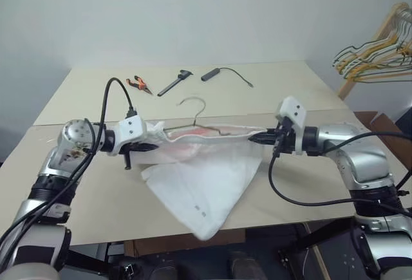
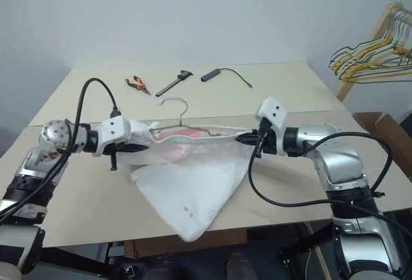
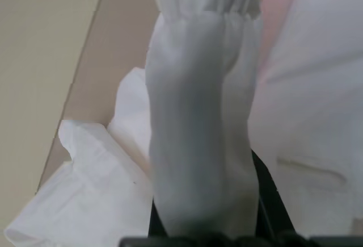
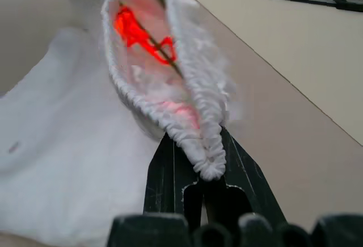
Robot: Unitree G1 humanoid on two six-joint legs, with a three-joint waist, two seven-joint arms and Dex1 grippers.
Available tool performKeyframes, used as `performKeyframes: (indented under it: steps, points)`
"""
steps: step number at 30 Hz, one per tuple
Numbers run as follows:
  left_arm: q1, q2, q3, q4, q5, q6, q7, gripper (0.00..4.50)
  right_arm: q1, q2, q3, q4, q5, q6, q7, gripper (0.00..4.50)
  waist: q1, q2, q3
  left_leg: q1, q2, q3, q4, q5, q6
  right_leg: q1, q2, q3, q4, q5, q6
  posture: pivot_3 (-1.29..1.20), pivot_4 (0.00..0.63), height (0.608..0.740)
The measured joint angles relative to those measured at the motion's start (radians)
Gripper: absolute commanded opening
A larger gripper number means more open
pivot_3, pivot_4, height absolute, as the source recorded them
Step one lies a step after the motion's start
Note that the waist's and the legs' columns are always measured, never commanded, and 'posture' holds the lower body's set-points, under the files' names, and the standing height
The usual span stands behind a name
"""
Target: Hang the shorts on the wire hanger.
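Nearest to us, the loose legs of the shorts droop from the stretched waistband to the front edge of the surface, one corner hanging just past it. Above them, we see the waistband held taut between the two arms: the left hand is pinched on one end of the gathered elastic, its fingers wrapped in cloth in the left wrist view, and the right hand is pinched on the other end, the elastic bunched between its fingertips in the right wrist view. The wire hanger sits within the open waistband, its wire crossing the reddish patch inside and its hook rising behind the cloth. We judge the main risk to be the hanger slipping: it appears to rest in the cloth and not in either hand, so a tilt of the waistband could let it slide out. A second risk is the elastic snapping free of a hand, since each grip covers only a small fold. Farther back lie pliers, a dark tool and a cabled stick, well apart from the work; a rack of hangers stands at the far right.
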Motion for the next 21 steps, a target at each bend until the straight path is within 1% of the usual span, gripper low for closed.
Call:
performKeyframes:
  steps: [3,5,9,12,14,15,16,21]
  points:
    - [-0.013,-0.015,0.001,0.007,-0.008,0.001,-0.004,0.00,0.014,0.000,0.048,-0.042,-0.040,0.008,-0.044,0.02,-0.004,0.000,0.000,0.000,0.000,0.001,0.000,0.000,0.000,-0.001,0.000,0.000,0.000,0.000,0.000,-0.06,0.000,0.740]
    - [-0.013,-0.016,0.002,0.010,-0.021,0.001,-0.016,0.00,0.014,0.001,0.076,-0.048,-0.087,0.018,-0.099,0.02,-0.009,0.000,0.000,0.000,0.000,0.001,0.000,0.000,0.000,-0.001,0.000,0.000,0.000,0.000,0.000,-0.06,0.000,0.740]
    - [-0.013,-0.023,0.003,0.011,-0.041,-0.001,-0.033,0.00,0.014,0.057,0.111,-0.057,-0.161,0.056,-0.226,0.02,-0.012,0.000,0.000,0.000,0.000,0.000,0.000,0.000,0.000,-0.001,0.000,0.000,0.001,0.000,0.000,-0.07,0.000,0.740]
    - [-0.013,-0.031,0.003,0.011,-0.045,-0.001,-0.045,0.00,0.014,0.060,0.162,-0.100,-0.221,0.061,-0.277,0.02,-0.011,0.000,0.000,0.000,0.000,0.000,0.000,0.000,0.000,-0.001,0.000,0.000,0.000,0.000,0.000,-0.07,0.000,0.740]
    - [-0.013,-0.032,0.003,0.011,-0.046,-0.001,-0.057,0.00,0.014,0.076,0.181,-0.105,-0.257,0.066,-0.314,0.65,-0.011,0.000,0.000,-0.001,0.000,0.000,0.000,0.000,0.000,-0.001,0.000,0.000,0.000,0.000,0.000,-0.07,0.000,0.740]
    - [-0.013,-0.032,0.003,0.011,-0.046,-0.001,-0.060,0.00,0.014,0.081,0.181,-0.107,-0.262,0.071,-0.322,0.90,-0.011,0.000,0.000,-0.001,0.000,0.000,0.000,0.000,0.000,-0.001,0.000,0.000,0.000,0.000,0.000,-0.07,0.000,0.740]
    - [-0.014,-0.032,0.003,0.011,-0.046,-0.001,-0.063,0.00,0.014,0.077,0.179,-0.115,-0.261,0.072,-0.318,1.26,-0.011,0.000,0.000,-0.001,0.000,0.000,0.000,0.000,0.000,-0.001,0.000,0.000,0.000,0.000,0.000,-0.07,0.000,0.740]
    - [-0.023,-0.033,0.004,0.014,-0.046,-0.004,-0.063,0.00,0.037,-0.004,0.156,-0.205,-0.224,0.053,-0.234,3.03,-0.009,0.000,0.000,-0.001,0.000,0.000,0.000,0.000,0.000,0.000,0.000,0.000,-0.001,0.000,0.000,-0.07,0.000,0.740]
